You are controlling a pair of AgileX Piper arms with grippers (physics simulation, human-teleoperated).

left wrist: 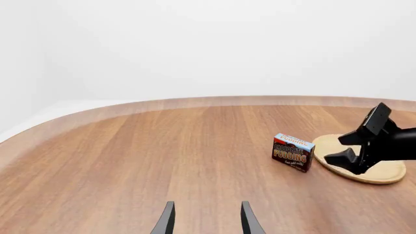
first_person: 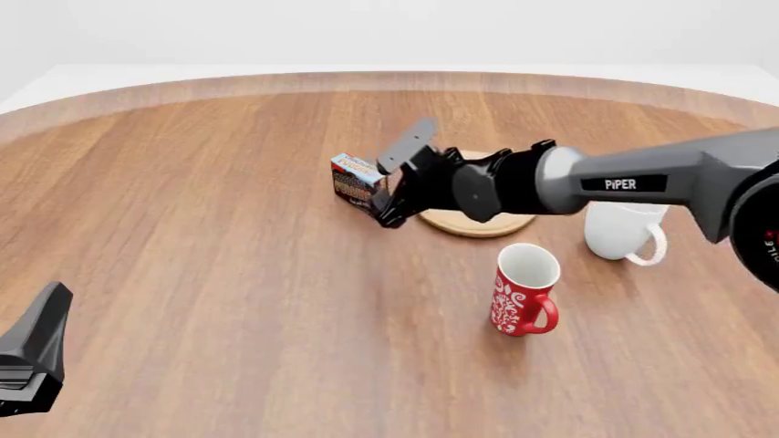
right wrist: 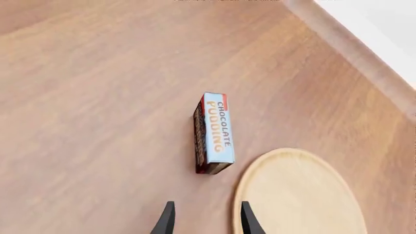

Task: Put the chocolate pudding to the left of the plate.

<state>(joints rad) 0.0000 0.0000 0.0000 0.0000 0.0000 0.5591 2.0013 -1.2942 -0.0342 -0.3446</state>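
Right end effector (first_person: 392, 187): released, jaws apart, empty, poised above the near-left rim of the plate (first_person: 487, 225) and just beside the chocolate pudding (first_person: 356, 179). Left end effector (first_person: 35, 351): likewise parted and empty, parked low at the near-left of the desk (first_person: 219, 274), well apart from everything.

Chocolate pudding: on the desk, standing on its long edge, already just left of the plate, not overlapping the rim. Likely little or nothing left to place.

Risks, as judged: clipping the carton with a finger during withdrawal, tipping it or shoving it onto the plate; dragging the plate by its rim. Further out, red mug (first_person: 526, 289) and white mug (first_person: 623, 232) under the right arm's path; knocked over by a low sweep back.
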